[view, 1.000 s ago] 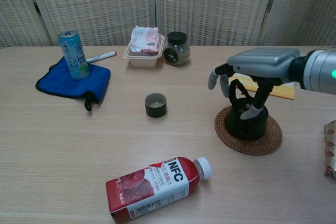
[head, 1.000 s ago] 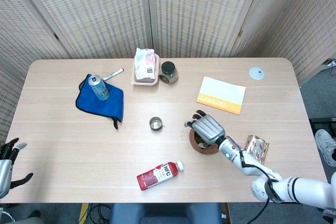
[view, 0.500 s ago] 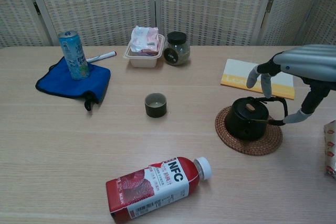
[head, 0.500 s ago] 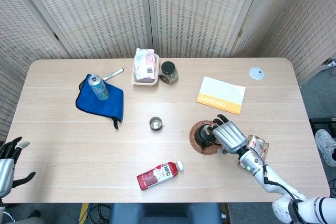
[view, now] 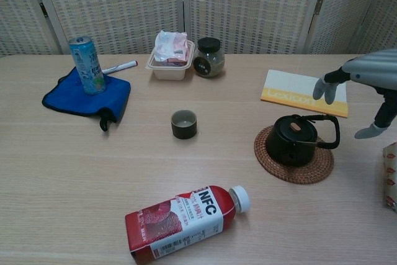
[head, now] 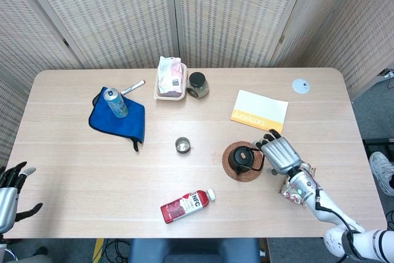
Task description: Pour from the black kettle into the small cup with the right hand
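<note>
The right hand (head: 282, 154) hovers just right of the black kettle (head: 242, 159), fingers apart, holding nothing; the kettle sits upright on a woven coaster (view: 294, 159), handle toward the hand; the small cup (head: 182, 145) stands well apart to the left; the step looks like withdrawing, and the next move calls for drawing further away from the handle; the pale wooden tabletop (head: 80, 170) is backed by woven screens (head: 123, 10).

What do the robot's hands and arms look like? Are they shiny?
The right hand is silvery grey metal with dark fingers tipped in pale grey. Its arm is white with black bands and a thin black cable. The left hand has black fingers on a grey palm.
</note>
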